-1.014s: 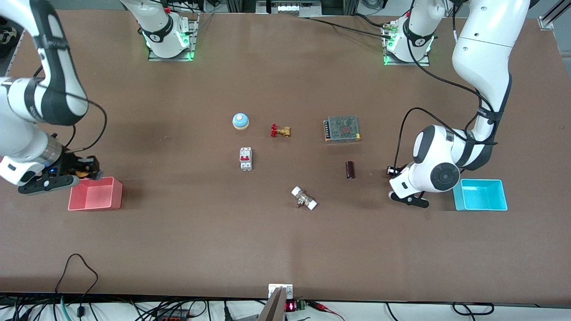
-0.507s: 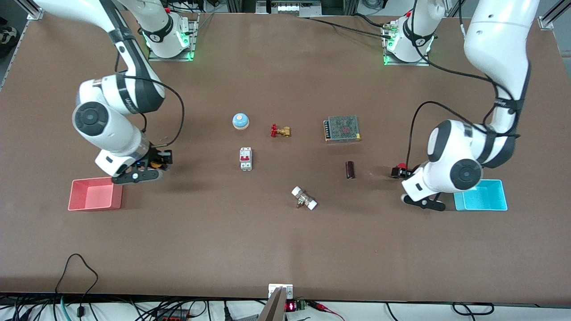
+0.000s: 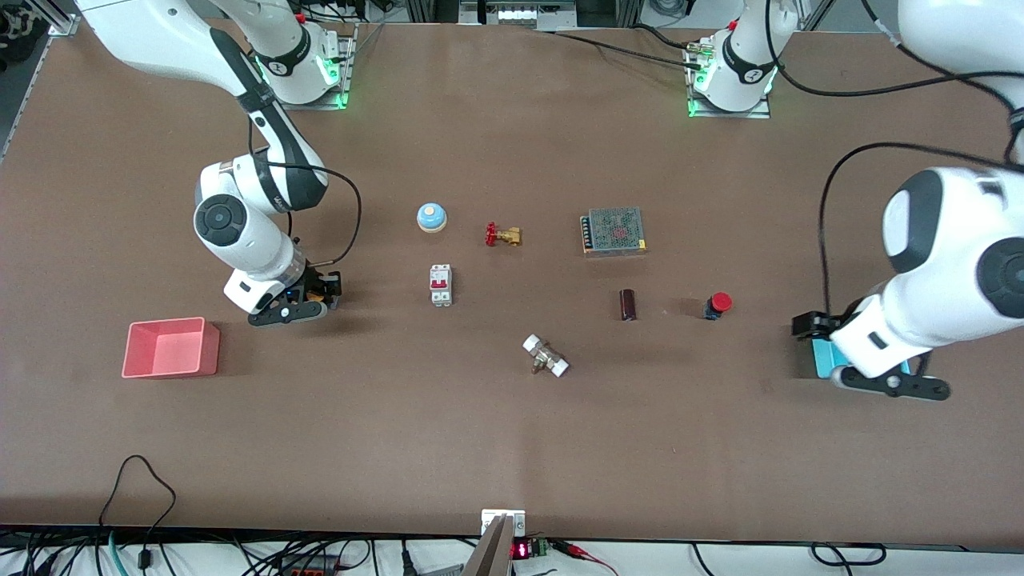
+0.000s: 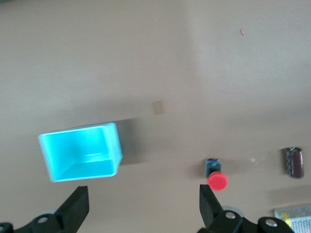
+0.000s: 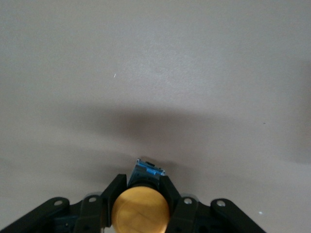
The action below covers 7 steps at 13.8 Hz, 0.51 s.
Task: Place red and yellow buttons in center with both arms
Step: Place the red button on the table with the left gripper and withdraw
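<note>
The red button (image 3: 718, 304) stands alone on the brown tabletop, beside a brown cylinder (image 3: 628, 305) toward the left arm's end. It also shows in the left wrist view (image 4: 217, 179). My left gripper (image 3: 812, 328) is open and empty over the edge of the cyan bin (image 3: 820, 356); in its wrist view (image 4: 142, 208) the fingers (image 4: 77, 208) stand wide apart. My right gripper (image 3: 324, 290) is shut on the yellow button (image 5: 141, 208), low over bare table between the pink bin (image 3: 170, 348) and a white breaker (image 3: 441, 285). In the right wrist view (image 5: 141, 194) the fingers (image 5: 116, 189) clamp its dark body.
Round the middle of the table lie a blue bell (image 3: 431, 217), a brass valve with a red handle (image 3: 502, 234), a metal mesh box (image 3: 614, 230) and a white-ended fitting (image 3: 546, 356). The cyan bin shows whole in the left wrist view (image 4: 80, 151).
My right gripper carried the yellow button from beside the pink bin toward the middle. My left gripper let go of the red button on the table and drew back over the cyan bin.
</note>
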Each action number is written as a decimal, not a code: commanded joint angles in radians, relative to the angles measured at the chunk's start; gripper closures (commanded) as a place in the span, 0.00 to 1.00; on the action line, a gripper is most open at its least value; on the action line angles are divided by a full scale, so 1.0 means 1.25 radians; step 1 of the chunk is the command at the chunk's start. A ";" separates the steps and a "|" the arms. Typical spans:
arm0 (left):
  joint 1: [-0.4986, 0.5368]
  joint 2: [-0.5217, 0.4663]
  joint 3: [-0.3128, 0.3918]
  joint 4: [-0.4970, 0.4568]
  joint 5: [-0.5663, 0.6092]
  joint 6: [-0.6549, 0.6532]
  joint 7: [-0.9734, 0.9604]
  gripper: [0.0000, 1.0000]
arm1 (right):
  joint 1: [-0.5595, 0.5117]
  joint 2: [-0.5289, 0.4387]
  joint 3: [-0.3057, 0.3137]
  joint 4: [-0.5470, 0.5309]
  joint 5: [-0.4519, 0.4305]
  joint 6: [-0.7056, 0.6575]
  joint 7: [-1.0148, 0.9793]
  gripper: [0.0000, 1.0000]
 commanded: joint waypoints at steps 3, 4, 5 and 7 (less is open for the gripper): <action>0.010 -0.057 -0.003 0.069 -0.027 -0.069 0.022 0.00 | 0.015 0.014 -0.005 -0.008 -0.003 0.025 0.016 0.61; 0.010 -0.082 -0.005 0.066 -0.019 -0.084 0.021 0.00 | 0.016 0.016 -0.005 -0.008 -0.003 0.026 0.024 0.60; 0.014 -0.113 -0.006 0.028 -0.020 -0.091 0.026 0.00 | 0.016 0.016 -0.005 -0.008 -0.003 0.025 0.024 0.60; 0.037 -0.208 -0.008 -0.154 -0.028 0.056 0.044 0.00 | 0.016 0.017 -0.005 -0.008 -0.003 0.025 0.024 0.51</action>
